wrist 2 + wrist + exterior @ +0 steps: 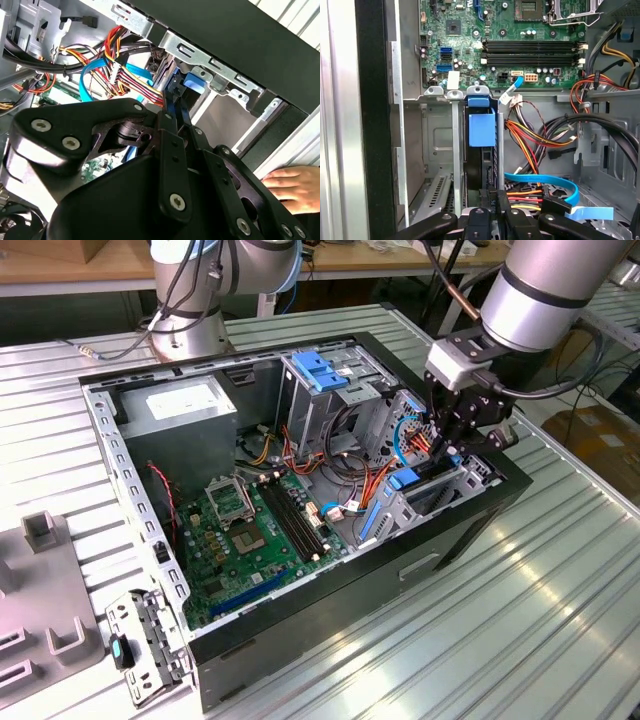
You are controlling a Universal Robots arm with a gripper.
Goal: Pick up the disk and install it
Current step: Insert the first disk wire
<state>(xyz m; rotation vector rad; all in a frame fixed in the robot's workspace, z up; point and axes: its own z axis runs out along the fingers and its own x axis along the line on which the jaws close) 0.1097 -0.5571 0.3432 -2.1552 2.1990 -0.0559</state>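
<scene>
Robot arm working inside an open computer case (300, 490), at the drive bay.

At about three o'clock in the exterior view, the gripper (447, 453) is clenched narrowly on the disk (481, 150), which stands on edge in a drive-bay slot (457, 150), blue tab (482, 129) toward the motherboard (520, 40).

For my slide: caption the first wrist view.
Robot hand holding the blue-railed disk upright in a drive bay slot, motherboard beyond.

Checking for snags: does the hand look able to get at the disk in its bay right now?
Probably yes. The hand is already down at the disk, which stands on edge in its bay; the cables lie beside it, not across it.
</scene>
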